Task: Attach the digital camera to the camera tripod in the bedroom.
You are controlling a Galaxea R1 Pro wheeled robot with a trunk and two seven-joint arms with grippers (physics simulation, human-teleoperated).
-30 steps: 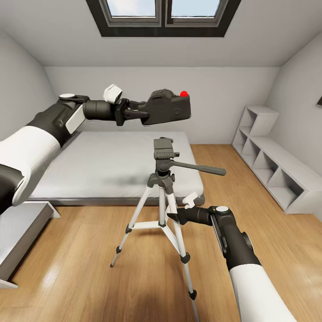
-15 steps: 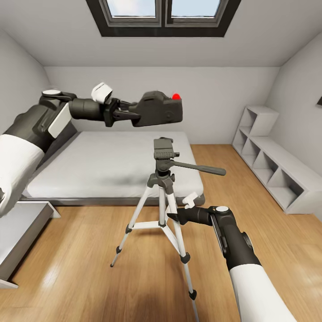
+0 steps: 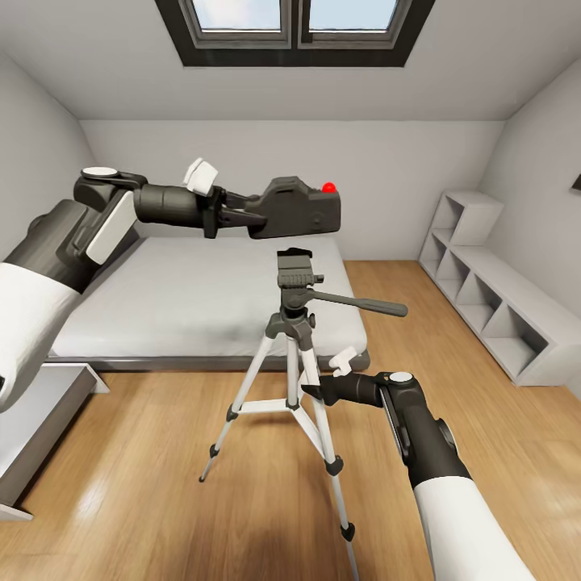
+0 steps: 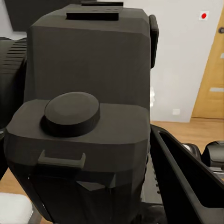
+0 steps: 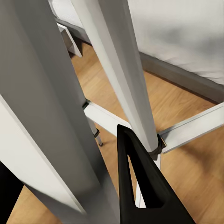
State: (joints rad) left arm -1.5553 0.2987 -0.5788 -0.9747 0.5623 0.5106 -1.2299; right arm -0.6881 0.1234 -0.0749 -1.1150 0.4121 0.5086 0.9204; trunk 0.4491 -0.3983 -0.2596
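The left pincer (image 3: 242, 211), gripping the digital camera (image 3: 297, 208), has dropped closer above the camera tripod (image 3: 295, 339) — right pincer (image 3: 313, 393) clasps a leg.

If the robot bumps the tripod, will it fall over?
Probably not from a light bump: the camera tripod stands on three splayed legs joined by braces. It is tall and thin, though, so a hard push near its head might tip it.
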